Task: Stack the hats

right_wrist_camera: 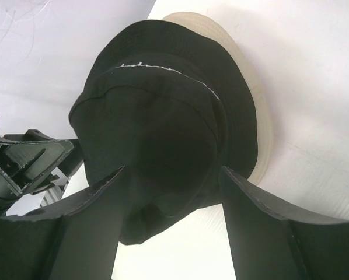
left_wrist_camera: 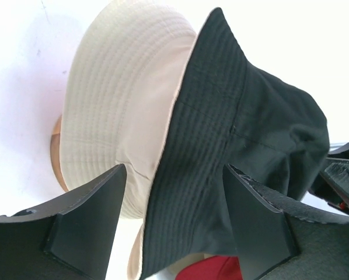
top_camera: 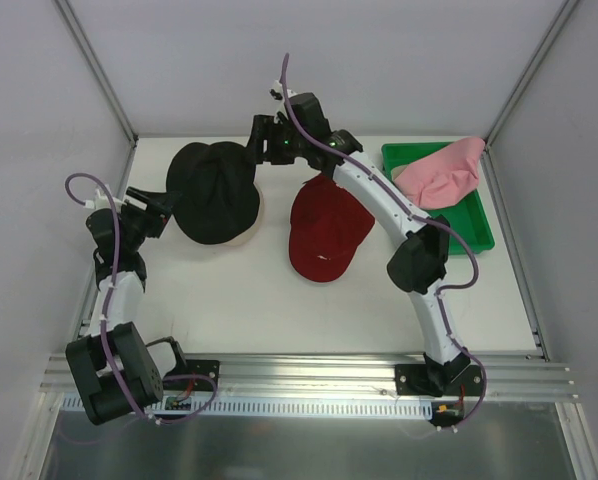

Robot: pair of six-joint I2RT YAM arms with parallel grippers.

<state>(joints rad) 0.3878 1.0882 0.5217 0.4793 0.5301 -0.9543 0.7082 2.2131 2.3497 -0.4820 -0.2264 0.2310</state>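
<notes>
Top external: pink hat [top_camera: 441, 172] on green tray [top_camera: 476, 232]; red cap [top_camera: 324, 235] lies apart.

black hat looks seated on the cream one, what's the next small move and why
Probably lift the right gripper clear of the black hat and start it toward the red cap. Its jaws stand open either side of the crown, apparently gripping nothing. The black hat already sits on the cream bucket hat, while the red cap lies unstacked beside that arm.
</notes>
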